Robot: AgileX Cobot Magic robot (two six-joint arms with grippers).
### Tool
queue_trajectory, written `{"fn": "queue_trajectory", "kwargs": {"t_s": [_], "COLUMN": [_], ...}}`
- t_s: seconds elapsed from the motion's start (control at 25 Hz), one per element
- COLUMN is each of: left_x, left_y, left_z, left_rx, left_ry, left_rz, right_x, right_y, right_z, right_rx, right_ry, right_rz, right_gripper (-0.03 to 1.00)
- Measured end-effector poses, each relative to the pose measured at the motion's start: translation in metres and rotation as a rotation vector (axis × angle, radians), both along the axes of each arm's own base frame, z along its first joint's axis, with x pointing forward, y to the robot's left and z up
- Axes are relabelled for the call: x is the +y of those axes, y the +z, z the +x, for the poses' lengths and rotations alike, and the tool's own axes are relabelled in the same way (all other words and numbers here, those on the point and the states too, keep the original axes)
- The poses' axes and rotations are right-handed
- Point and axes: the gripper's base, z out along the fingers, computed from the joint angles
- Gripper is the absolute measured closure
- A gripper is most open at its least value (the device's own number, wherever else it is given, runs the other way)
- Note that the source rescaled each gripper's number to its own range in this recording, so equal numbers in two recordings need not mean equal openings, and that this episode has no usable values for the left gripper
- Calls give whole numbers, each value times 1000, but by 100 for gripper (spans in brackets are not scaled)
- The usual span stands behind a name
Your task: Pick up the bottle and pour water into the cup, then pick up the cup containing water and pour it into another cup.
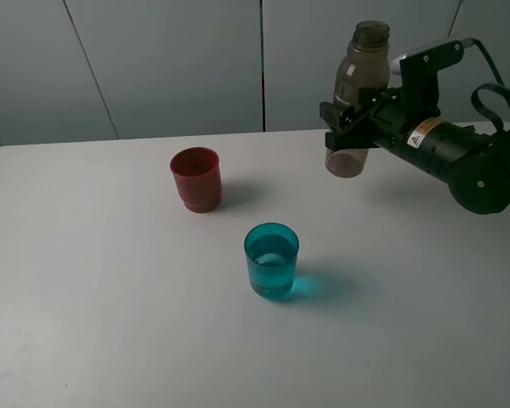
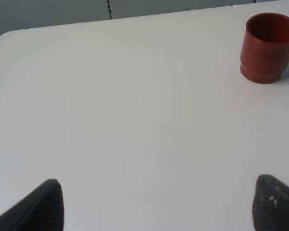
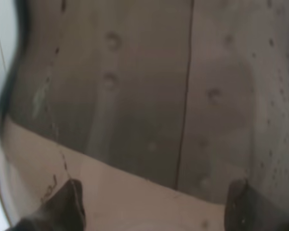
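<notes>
Water (image 1: 272, 274) sits in the cup (image 1: 271, 248) at mid-frame, so I judge the first pour done. My right jaws are clamped on the bottle (image 1: 358, 81), held upright off the desk (image 1: 93, 323), upper right. My left jaws gape empty. The pour into the red cup (image 1: 195, 178) is not yet done.

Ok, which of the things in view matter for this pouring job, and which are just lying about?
Part of the job:
- bottle, held off the table in the right gripper
- blue cup, with water in it
- red cup

Not part of it:
- only the table itself and the wall behind
</notes>
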Motion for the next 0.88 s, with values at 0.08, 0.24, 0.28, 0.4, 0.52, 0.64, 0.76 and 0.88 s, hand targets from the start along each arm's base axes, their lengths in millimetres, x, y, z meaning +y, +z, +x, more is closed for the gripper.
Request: {"fn": "queue_trajectory", "kwargs": {"t_s": [0.08,0.24,0.28,0.4,0.52,0.64,0.76,0.88], "left_x": [0,0,0,0,0,0,0,0], "left_y": [0,0,0,0,0,0,0,0], "left_z": [0,0,0,0,0,0,0,0], "left_rx": [0,0,0,0,0,0,0,0], "left_ry": [0,0,0,0,-1,-2,-2,-2], "left_rz": [0,0,0,0,2,3,4,4], "right_x": [1,-2,-3,-5,-3,-1,2,5], "right_y": [-10,-30,-34,-42,-47,-47,-48,-53], "right_z": [2,4,4,8,15,19,19,17], "right_rx": [-22,17,27,39,37,24,7,14], "right_ry": [7,-42,-58,-83,-86,-72,-23,27], "right_rz": [35,52,54,59,60,51,-13,-86], "right_gripper": [97,97,97,97,97,97,97,97]}}
